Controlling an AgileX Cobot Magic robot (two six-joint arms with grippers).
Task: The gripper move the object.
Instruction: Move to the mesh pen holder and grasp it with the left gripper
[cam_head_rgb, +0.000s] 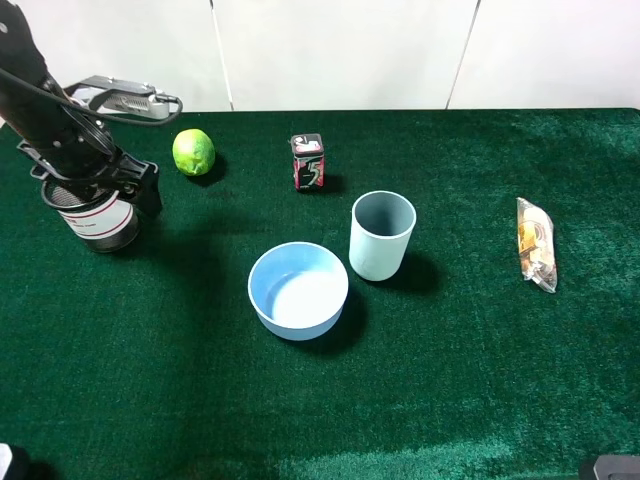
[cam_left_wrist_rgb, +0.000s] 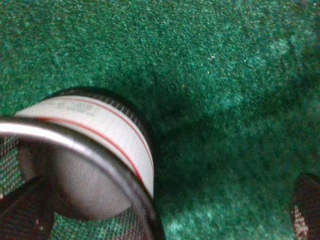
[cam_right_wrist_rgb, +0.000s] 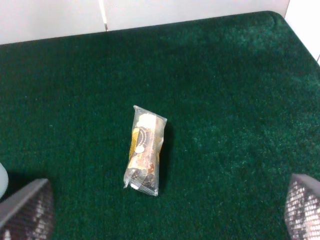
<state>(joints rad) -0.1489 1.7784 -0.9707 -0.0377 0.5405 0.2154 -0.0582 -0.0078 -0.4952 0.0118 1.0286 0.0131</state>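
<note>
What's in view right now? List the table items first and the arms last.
pen cup: one, black mesh with a white red-edged band, far left
lime: one, green, back left, right of the pen cup
small box: one, dark with red markings, back centre
cup: one, grey-blue, upright, centre
bowl: one, light blue, empty, beside the cup on its left
snack packet: one, clear wrapper with yellow-brown contents, right side
table cover: one, dark green
left gripper: one, black, open, over the pen cup
right gripper: one, open, facing the snack packet
</note>
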